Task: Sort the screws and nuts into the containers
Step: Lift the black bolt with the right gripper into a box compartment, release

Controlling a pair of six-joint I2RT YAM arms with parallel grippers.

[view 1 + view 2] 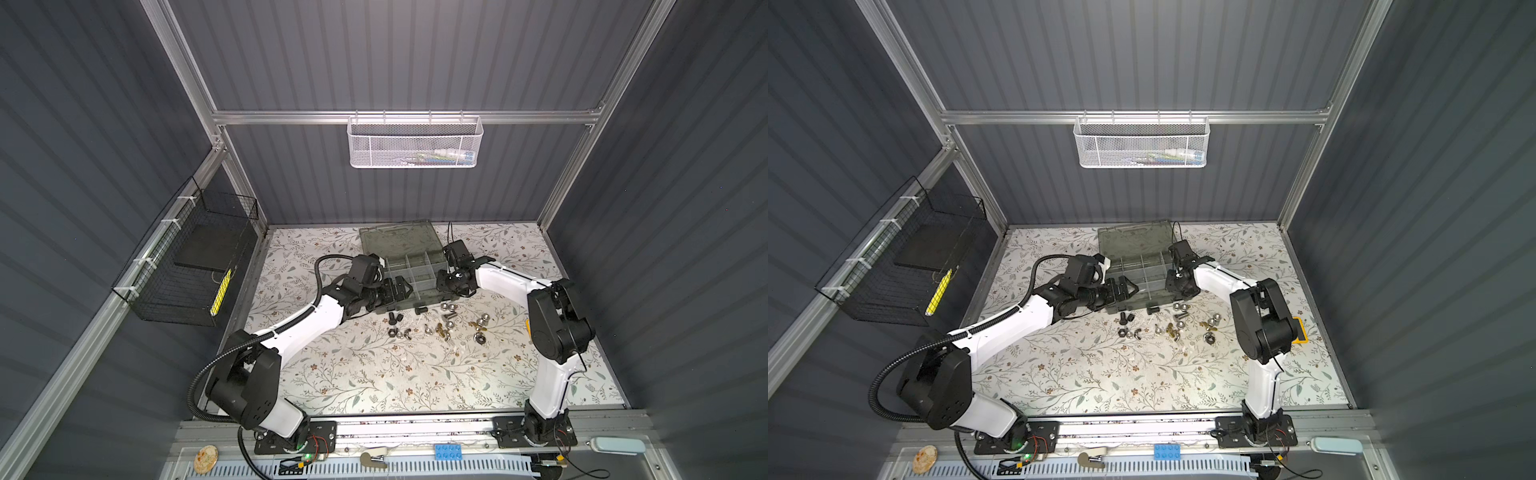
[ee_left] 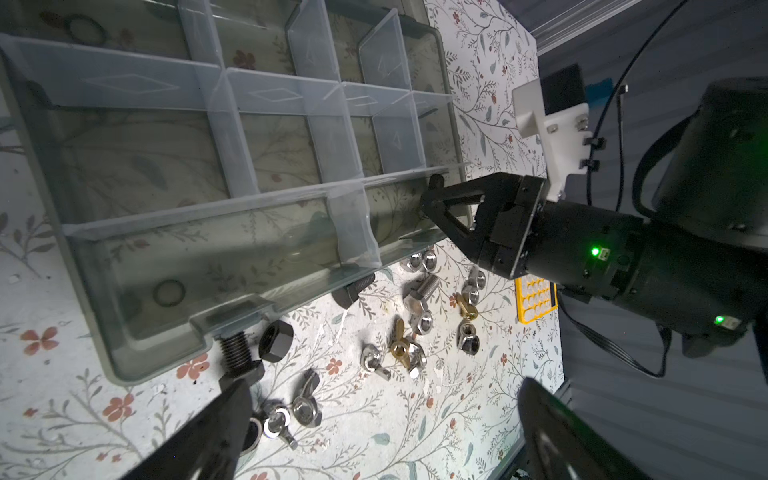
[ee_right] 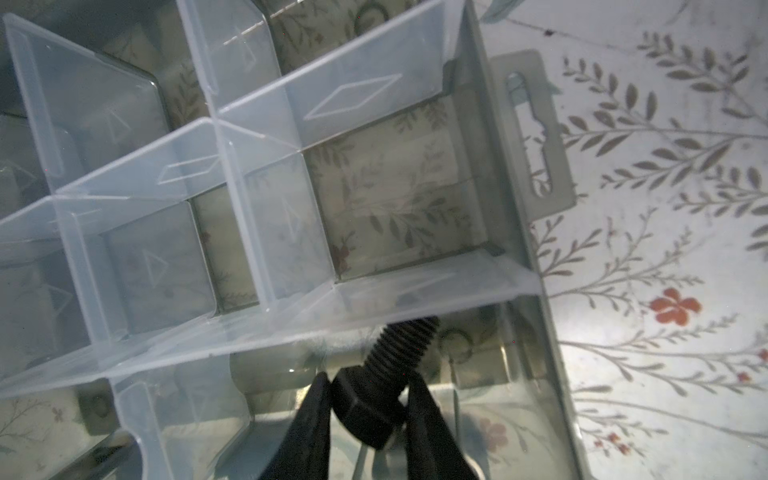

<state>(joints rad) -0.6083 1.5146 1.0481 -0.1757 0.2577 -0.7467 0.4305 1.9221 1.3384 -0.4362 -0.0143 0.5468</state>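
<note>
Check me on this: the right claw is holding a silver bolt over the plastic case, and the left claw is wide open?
Not quite: the bolt is black, not silver. The right wrist view shows the right gripper holding it by its head over the organiser case. The left gripper is indeed wide open.

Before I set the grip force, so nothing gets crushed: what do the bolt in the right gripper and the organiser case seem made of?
The black bolt in the right gripper: matte black, sharp threads, hex head; probably coated steel, possibly plastic. The organiser case: translucent grey-green plastic, floral tabletop showing through; dividers clear plastic.
</note>
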